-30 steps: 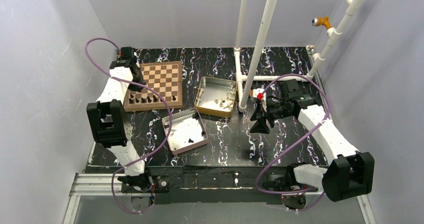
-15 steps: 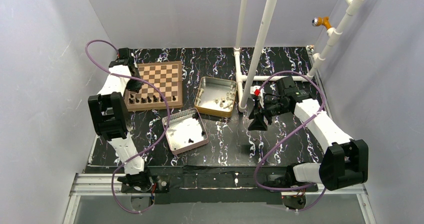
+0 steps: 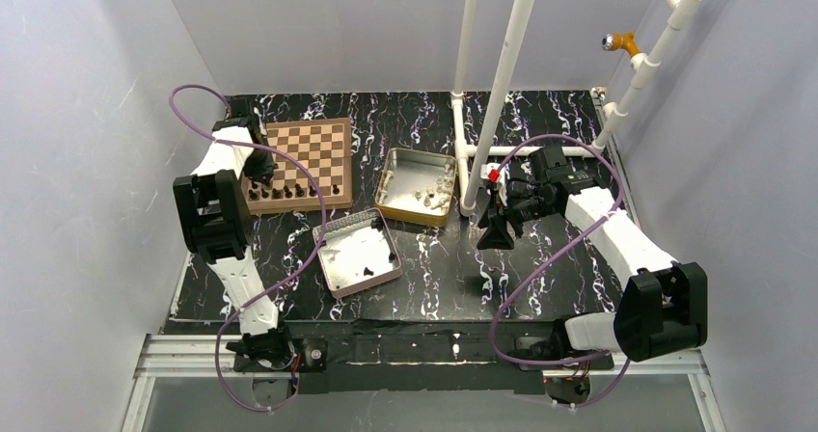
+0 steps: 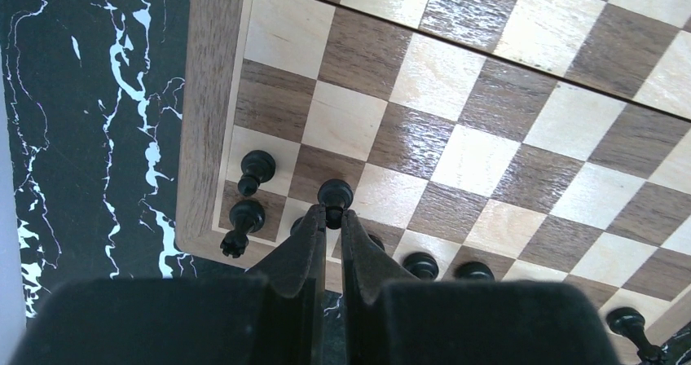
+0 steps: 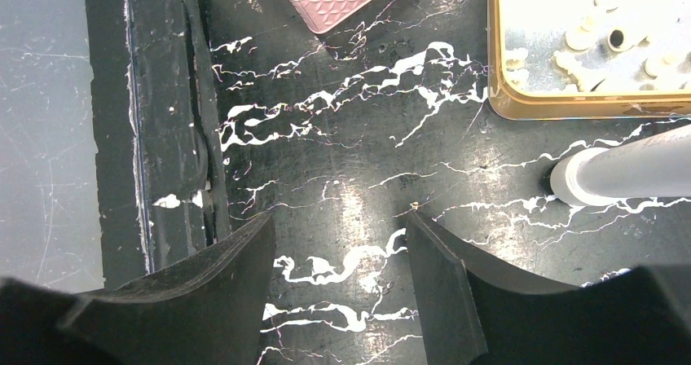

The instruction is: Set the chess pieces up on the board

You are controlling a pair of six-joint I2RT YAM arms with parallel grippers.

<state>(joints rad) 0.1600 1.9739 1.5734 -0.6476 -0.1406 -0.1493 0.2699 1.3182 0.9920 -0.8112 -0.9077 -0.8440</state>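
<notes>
Currently gold tin (image 3: 407,170) holds pale pieces (image 3: 426,199), pink tin (image 3: 349,244) black ones (image 3: 391,256).

No legible text, labels, numbers or signs on anything in view.

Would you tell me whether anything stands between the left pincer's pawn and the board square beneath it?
Nothing visible does. The pawn in the left pincer is close over the board, and the neighbouring pawn stands apart, on the next square.
</notes>
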